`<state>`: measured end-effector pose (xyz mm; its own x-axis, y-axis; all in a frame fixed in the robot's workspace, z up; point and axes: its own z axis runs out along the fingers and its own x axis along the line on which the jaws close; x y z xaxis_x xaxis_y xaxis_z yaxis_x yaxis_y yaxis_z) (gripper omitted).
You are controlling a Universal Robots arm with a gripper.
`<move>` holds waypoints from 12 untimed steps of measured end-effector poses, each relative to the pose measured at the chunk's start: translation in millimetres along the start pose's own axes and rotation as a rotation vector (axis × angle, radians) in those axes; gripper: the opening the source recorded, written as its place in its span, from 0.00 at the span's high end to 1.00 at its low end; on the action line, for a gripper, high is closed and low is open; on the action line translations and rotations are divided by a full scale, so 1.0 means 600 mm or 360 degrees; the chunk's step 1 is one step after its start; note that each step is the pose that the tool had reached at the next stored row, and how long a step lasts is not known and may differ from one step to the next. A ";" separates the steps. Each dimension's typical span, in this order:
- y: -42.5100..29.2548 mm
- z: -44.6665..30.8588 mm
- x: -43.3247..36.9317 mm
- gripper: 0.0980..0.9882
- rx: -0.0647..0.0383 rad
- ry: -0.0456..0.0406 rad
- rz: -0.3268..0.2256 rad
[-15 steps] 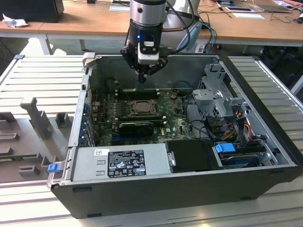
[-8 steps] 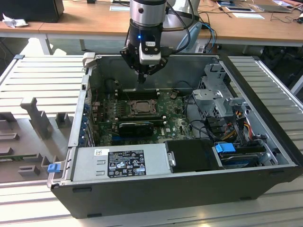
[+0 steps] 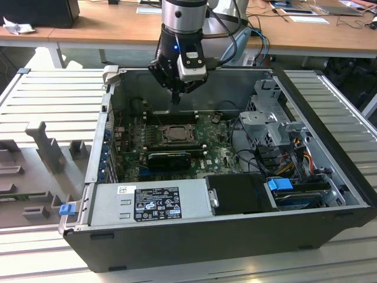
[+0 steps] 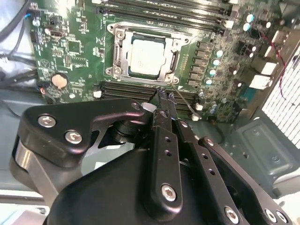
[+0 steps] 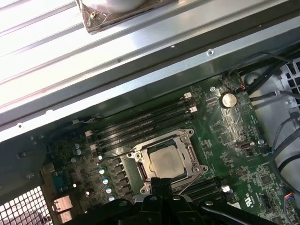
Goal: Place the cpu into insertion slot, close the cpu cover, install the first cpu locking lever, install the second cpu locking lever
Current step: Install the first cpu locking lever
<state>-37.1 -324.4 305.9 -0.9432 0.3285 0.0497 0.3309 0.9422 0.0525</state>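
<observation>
The cpu (image 4: 146,56) sits in its slot under the lowered cpu cover (image 4: 121,52). The hand (image 4: 166,99), pinched shut and empty, hovers at the cover's edge, a narrow tip suited to pushing the wire lever (image 4: 186,102).

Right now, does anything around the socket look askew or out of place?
Nothing looks damaged. The cpu sits square in its socket, the cpu cover down around it. One thin wire lever sticks out at an angle from the socket corner beside the gripper, seemingly unlatched.
</observation>
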 end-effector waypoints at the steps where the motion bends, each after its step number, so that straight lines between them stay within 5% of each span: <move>1: 0.000 0.000 0.000 0.99 0.0001 0.0001 -0.0014; 12: -0.001 0.001 0.003 0.99 0.0009 0.0009 -0.0183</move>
<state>-39.2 -324.3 305.1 -0.9748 0.2177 0.0494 0.2202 0.9740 0.0529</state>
